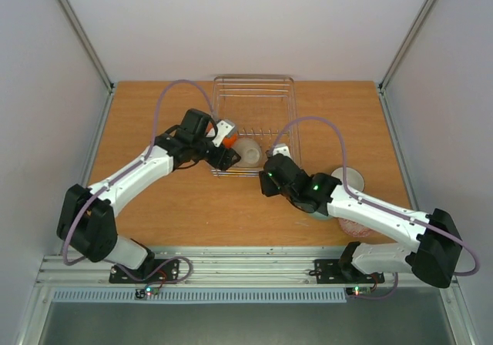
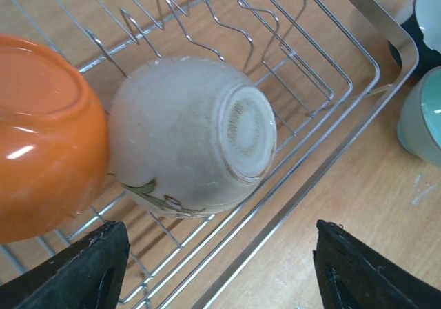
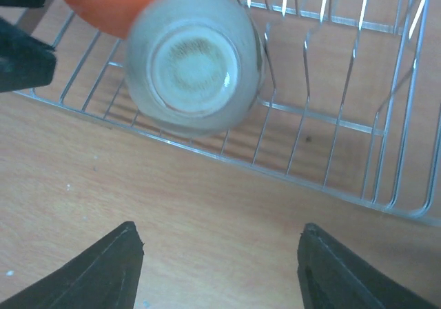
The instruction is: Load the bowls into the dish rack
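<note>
The wire dish rack [image 1: 266, 98] stands at the back middle of the table. In its near left corner an orange bowl [image 1: 226, 133] and a white bowl [image 1: 247, 151] rest tipped, bases towards the cameras. In the left wrist view the white bowl [image 2: 193, 133] leans against the orange bowl [image 2: 41, 136]. My left gripper [image 2: 220, 274] is open above the rack's [image 2: 372, 54] near left corner, holding nothing. My right gripper [image 3: 220, 267] is also open, over bare table in front of the rack [image 3: 331, 119], with the white bowl [image 3: 196, 61] beyond it.
A white bowl [image 1: 348, 180] and a red-patterned bowl [image 1: 356, 226] sit on the table at the right, partly under the right arm. A mint bowl [image 2: 424, 116] and another bowl [image 2: 424, 19] show beside the rack. The left gripper's fingers [image 3: 21, 54] are close by.
</note>
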Available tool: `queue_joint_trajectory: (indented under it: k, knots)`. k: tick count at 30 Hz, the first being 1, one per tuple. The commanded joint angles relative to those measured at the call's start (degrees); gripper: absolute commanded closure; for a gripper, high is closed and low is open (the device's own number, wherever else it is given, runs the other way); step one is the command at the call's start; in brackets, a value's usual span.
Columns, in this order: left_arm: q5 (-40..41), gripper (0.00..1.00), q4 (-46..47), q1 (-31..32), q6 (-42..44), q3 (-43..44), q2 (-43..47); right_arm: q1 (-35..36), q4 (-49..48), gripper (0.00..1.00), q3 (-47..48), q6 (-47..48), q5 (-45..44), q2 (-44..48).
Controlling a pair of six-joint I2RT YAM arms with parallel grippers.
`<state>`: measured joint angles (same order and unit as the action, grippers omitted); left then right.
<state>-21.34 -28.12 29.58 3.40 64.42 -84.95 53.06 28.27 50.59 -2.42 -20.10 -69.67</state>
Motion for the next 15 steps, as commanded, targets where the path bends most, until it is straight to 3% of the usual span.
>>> queue_joint_trajectory:
  k: [1, 6, 15]
  knots:
    - [7.2, 0.26, 4.1, -0.1, 0.4, -1.8, 2.9, 0.2, -1.1, 0.33, 4.8, 3.8, -1.8, -2.8]
    - [12.0, 0.26, 5.9, -0.2, 2.0, -4.1, 5.3, -2.4, -4.3, 0.22, 8.2, 5.6, 1.9, -7.9]
    - [15.4, 0.24, 7.7, -0.3, 3.8, -6.7, 8.0, -15.9, -21.8, 0.2, 3.4, -0.9, 25.2, -10.8]
